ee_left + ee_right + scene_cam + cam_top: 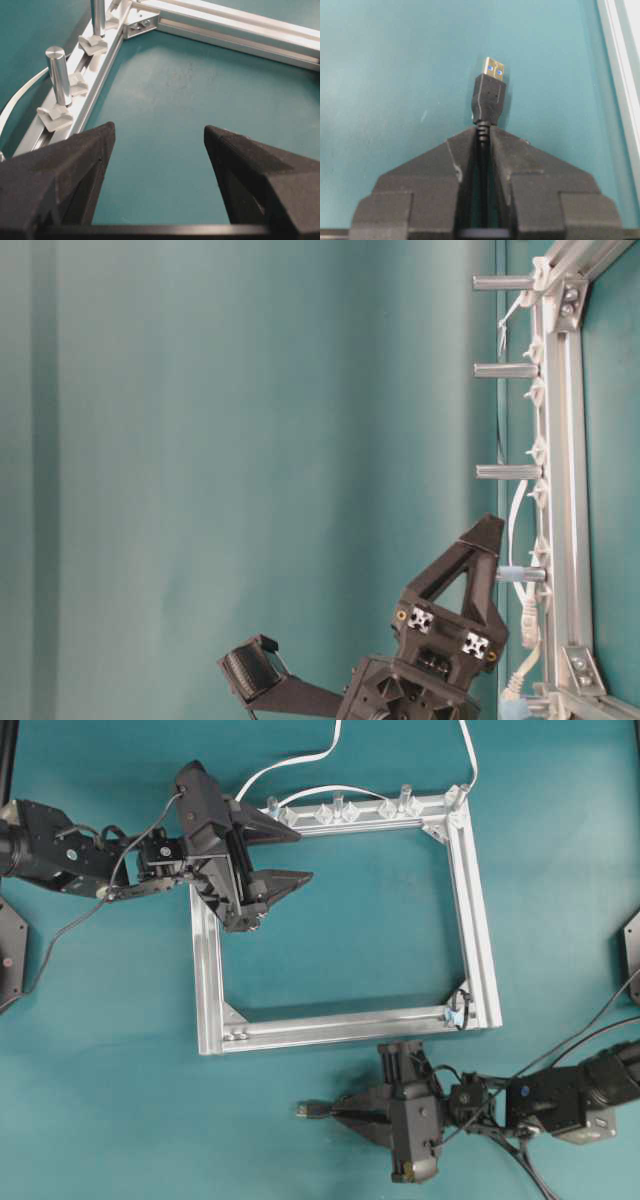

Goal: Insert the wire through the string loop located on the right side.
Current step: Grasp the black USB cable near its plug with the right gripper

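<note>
We see an aluminium frame [478, 910] on the teal table [330, 920] — metal pegs [338, 812] along its top bar, flat white cable [300, 762] behind.

Overhead; sideways table-level; two close wrist-views

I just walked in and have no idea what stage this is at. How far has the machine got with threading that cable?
Early on. Done: the right gripper is shut on the wire just behind its USB plug, below the aluminium frame. In hand: carrying it. Left: bringing the plug to the string loop at the frame's lower right corner and pushing it through. The left gripper hangs open over the frame's upper left.
</note>
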{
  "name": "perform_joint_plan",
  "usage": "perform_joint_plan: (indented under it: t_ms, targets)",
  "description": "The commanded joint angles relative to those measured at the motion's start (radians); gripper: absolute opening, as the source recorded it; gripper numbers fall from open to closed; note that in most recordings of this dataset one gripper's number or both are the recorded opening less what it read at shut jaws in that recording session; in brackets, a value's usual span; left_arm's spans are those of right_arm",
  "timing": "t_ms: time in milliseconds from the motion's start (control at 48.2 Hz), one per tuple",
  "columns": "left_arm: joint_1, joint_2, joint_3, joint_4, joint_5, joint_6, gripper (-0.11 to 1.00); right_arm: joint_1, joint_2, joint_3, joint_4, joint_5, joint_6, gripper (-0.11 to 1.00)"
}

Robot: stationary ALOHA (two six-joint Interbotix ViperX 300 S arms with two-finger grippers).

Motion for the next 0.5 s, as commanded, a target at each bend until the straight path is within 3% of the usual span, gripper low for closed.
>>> perform_joint_plan:
  t_ms: [0,477]
  targets:
    - [-0.003,-0.023,-0.008,0.003,-0.005,0.0,0.76,-0.017,-0.015,-0.023,-0.002,0.026,-0.003,0.11]
    - [-0.003,-0.018,-0.008,0.003,-0.005,0.0,0.76,-0.017,-0.06,-0.009,-0.002,0.049,-0.009,0.11]
